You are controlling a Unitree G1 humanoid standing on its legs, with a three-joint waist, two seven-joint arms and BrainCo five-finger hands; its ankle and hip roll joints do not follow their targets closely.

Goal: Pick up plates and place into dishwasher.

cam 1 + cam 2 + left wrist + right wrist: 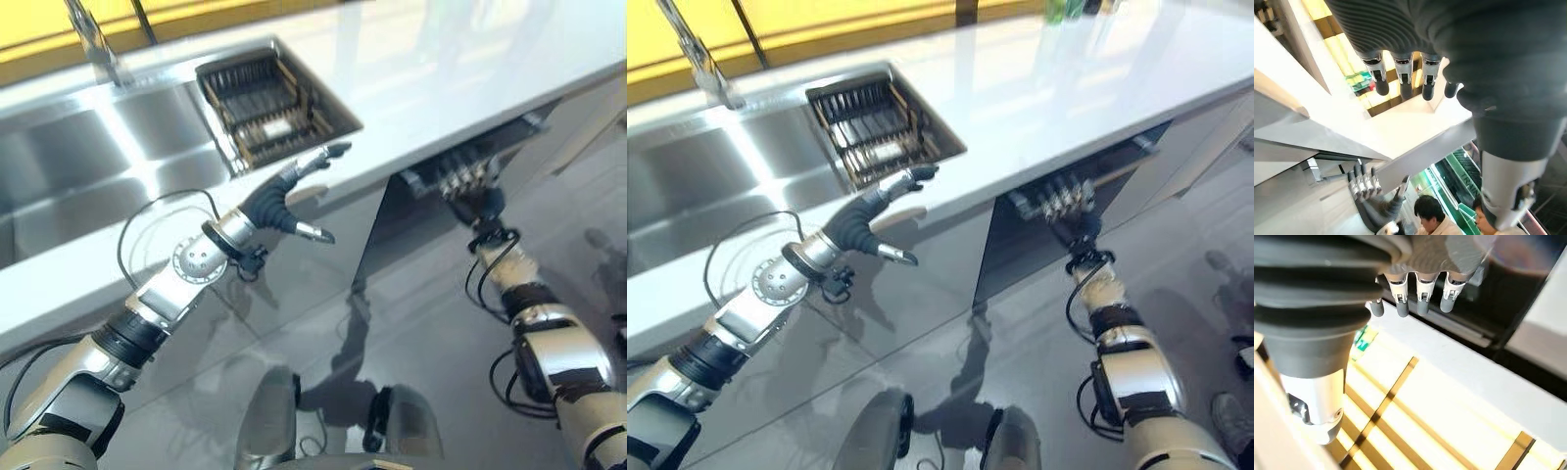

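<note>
Sink (88, 157) left, rack (266, 108) beside it, dishwasher (470, 157) under counter (441, 78) right.

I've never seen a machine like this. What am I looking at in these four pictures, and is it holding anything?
It is a humanoid robot standing at a kitchen counter. The two wide pictures come from the two eyes of a camera on its head, looking down; the other two come from cameras on its wrists, looking along each hand.

The left hand hovers by the counter's front edge with fingers relaxed, holding nothing. The right hand reaches up under the counter's edge at the dark opening below, its fingers straight.

Set into the counter is a steel sink with a tap, and beside it a dark rack. I see no plates. The left wrist view also catches people beyond.
</note>
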